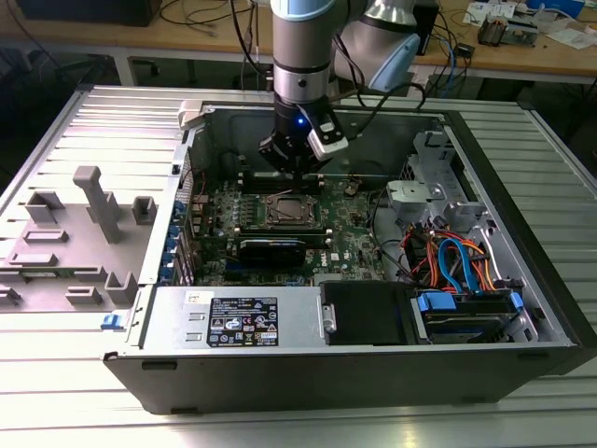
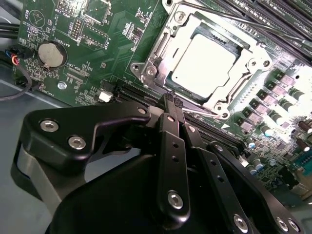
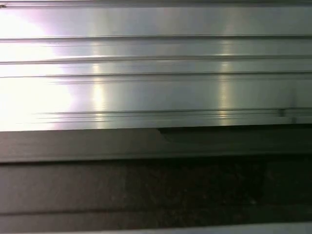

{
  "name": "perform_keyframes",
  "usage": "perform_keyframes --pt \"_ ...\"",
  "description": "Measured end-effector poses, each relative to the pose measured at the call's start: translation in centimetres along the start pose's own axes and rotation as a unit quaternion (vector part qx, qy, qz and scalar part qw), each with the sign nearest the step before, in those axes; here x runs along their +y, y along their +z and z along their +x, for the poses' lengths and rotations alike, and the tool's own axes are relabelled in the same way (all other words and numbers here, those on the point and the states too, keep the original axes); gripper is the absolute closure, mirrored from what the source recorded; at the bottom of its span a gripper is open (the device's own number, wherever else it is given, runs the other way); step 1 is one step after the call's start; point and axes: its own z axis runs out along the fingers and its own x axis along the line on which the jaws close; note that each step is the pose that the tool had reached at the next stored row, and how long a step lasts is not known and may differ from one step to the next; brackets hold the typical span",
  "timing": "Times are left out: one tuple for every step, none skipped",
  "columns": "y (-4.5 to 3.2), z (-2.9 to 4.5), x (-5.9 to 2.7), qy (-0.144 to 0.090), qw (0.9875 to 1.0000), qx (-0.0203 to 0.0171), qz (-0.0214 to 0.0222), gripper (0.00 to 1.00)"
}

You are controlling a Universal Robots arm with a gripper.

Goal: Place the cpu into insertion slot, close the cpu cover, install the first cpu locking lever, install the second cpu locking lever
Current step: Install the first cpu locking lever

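Starting with the writing: the metal box at the case's front edge has a black sticker covered in white marks, and the green motherboard has white print all over it around the coin battery, but none of it is big enough for me to make out. The arm comes straight down into the open computer case, blue light glowing at the wrist. The gripper points down at the board right at the edge of the insertion slot. Its 2 thin fingers are pressed together with nothing between them. Can't tell if the tips actually touch the board. The cpu sits flat in the slot, its pale top catching the light, and the cpu cover lies down around it like a silver frame. 1 thin wire lever runs along the side of the cover away from the gripper. The case lies on a ribbed aluminium table.
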Motion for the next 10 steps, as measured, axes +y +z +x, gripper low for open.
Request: perform_keyframes --pt "0.04 0.00 0.00 0.000 1.0000 0.0000 0.0000 0.89" --pt "0.08 -0.01 0.00 0.001 1.0000 0.0000 0.0001 0.89" --pt "0.13 -0.01 0.00 0.001 1.0000 0.0000 0.0001 0.89" --pt "0.19 -0.02 0.00 0.001 1.0000 0.0000 0.0001 0.89" --pt "0.24 -0.02 0.01 0.001 1.0000 0.0001 0.0001 0.89" --pt "0.30 -0.03 0.01 0.001 1.0000 0.0001 0.0001 0.89" --pt "0.35 -0.04 0.01 0.001 1.0000 0.0001 0.0001 0.89" --pt "0.40 -0.06 0.01 0.001 1.0000 0.0001 0.0001 0.89" --pt "0.48 -0.11 0.01 0.001 1.0000 0.0001 0.0001 0.89" --pt "0.51 -0.12 0.01 0.001 1.0000 0.0001 0.0002 0.89"
